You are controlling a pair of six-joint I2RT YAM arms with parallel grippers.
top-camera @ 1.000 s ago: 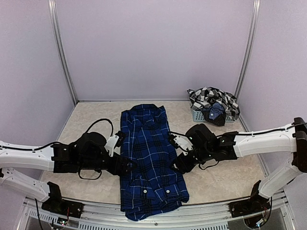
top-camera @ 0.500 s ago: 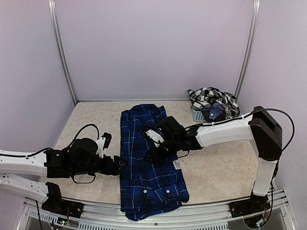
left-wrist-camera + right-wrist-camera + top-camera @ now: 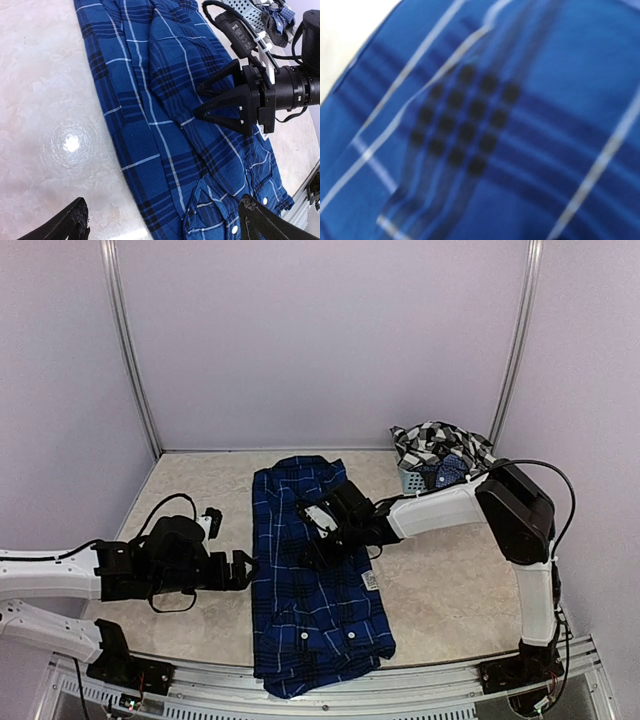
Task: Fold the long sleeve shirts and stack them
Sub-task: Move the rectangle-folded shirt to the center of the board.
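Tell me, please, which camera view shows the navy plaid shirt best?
The top external view: the navy plaid shirt lies there whole, collar to hem. The left wrist view shows most of it, cropped at the frame's edges. The right wrist view gives only a blurred close-up of its cloth.

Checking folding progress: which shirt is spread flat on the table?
The navy blue plaid shirt lies flat mid-table; the black-and-white checked shirt sits crumpled on the basket at the far right.
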